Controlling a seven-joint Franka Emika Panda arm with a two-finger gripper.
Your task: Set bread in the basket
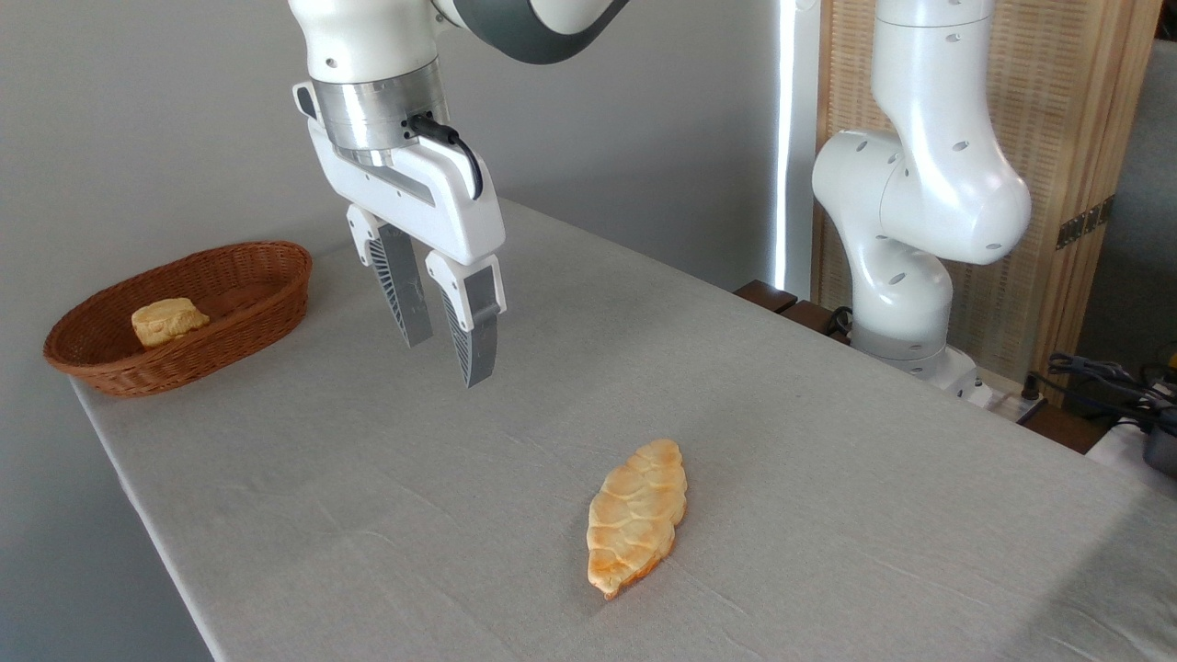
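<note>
You see the gripper [441,359] hang empty, fingers [471,345] wide apart, because the bread [637,518] lies on the surface [368,515], far from the basket [248,317].

The table [828,478] is covered by a matt grey cloth, lightly creased. The basket [267,294] is woven from reddish-brown wicker. A scaled, slightly glossy crust is shown on the bread [637,515]. The gripper [446,354] is cased in smooth white plastic; ribbed grey fingers [478,331] are fitted
</note>
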